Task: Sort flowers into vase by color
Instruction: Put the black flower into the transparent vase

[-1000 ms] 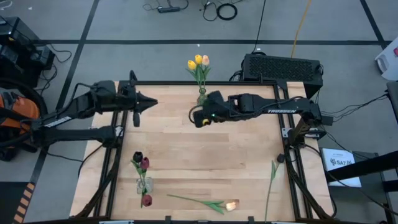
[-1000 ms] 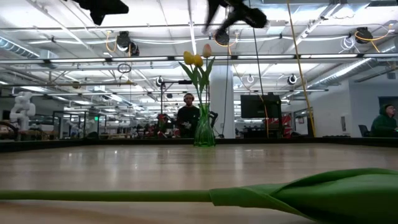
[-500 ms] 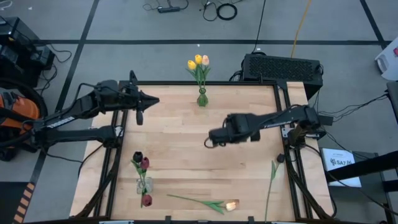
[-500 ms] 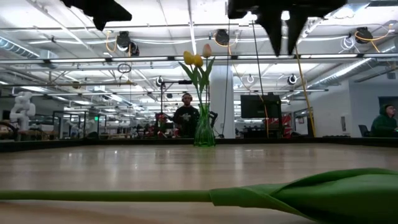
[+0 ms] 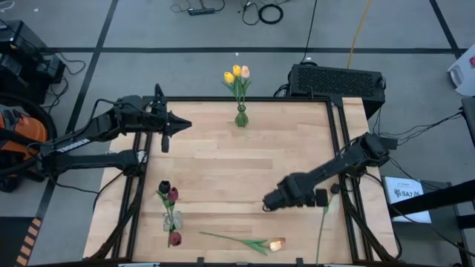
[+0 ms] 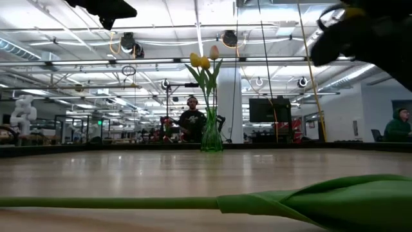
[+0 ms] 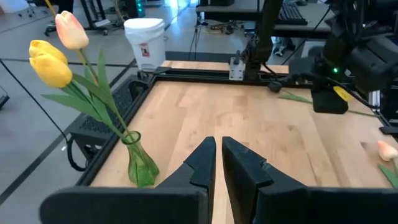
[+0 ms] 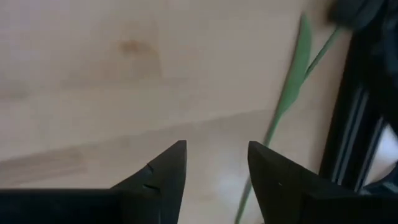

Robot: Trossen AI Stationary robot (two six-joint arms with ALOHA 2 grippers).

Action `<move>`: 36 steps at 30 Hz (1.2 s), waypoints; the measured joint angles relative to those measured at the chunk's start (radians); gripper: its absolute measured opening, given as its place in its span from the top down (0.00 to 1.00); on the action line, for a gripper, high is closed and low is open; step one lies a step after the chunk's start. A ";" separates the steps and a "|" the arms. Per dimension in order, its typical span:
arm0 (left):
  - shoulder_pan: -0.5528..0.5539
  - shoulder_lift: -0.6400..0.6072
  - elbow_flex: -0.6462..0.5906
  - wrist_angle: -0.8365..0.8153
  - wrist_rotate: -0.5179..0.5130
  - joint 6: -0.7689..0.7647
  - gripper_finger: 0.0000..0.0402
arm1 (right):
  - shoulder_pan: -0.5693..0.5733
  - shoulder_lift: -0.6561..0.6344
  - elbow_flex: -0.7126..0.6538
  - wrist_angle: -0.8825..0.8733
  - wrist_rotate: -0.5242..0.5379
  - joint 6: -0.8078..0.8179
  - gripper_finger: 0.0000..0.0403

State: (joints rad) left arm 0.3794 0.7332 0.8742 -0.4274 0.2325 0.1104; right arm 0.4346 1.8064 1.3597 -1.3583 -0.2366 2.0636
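Observation:
A green vase (image 5: 241,117) at the table's far edge holds yellow and peach tulips (image 7: 53,53). A second vase (image 5: 172,221) near the left near corner holds near-black and dark red tulips. A peach tulip (image 5: 249,242) lies flat by the near edge, its stem (image 6: 116,203) across the low view. Another green stem (image 5: 323,219) lies along the right edge and also shows in the right wrist view (image 8: 287,102). My right gripper (image 5: 269,202) is open, above the table to the left of that stem. My left gripper (image 7: 218,167) is shut, raised over the far left part.
A black box (image 5: 338,80) sits behind the far right corner. Black frame rails (image 5: 343,215) run along the table's sides. Bare wood (image 5: 223,163) stretches between the two vases. People stand in the room beyond the far edge (image 6: 193,119).
My right gripper has swung away from the far vase, crossing the table toward the near right corner and coming lower, and now sits beside the stem on the right edge. The flowers and vases have stayed where they were.

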 joint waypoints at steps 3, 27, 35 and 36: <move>0.000 0.000 0.000 0.000 0.000 0.000 0.92 | 0.059 -0.003 -0.072 0.107 -0.031 0.072 0.58; 0.000 0.000 0.000 0.000 0.000 -0.128 0.92 | 0.336 -0.062 -0.357 0.292 -0.023 0.330 0.61; 0.000 0.000 0.000 0.000 0.000 -0.185 0.92 | 0.378 -0.080 -0.501 0.533 0.025 0.321 0.67; 0.000 0.000 0.000 0.000 0.000 -0.185 0.92 | 0.382 -0.083 -0.512 0.552 0.035 0.312 0.68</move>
State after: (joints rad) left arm 0.3795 0.7330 0.8742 -0.4273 0.2321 -0.0744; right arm 0.8162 1.7235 0.8477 -0.8066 -0.2011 2.3759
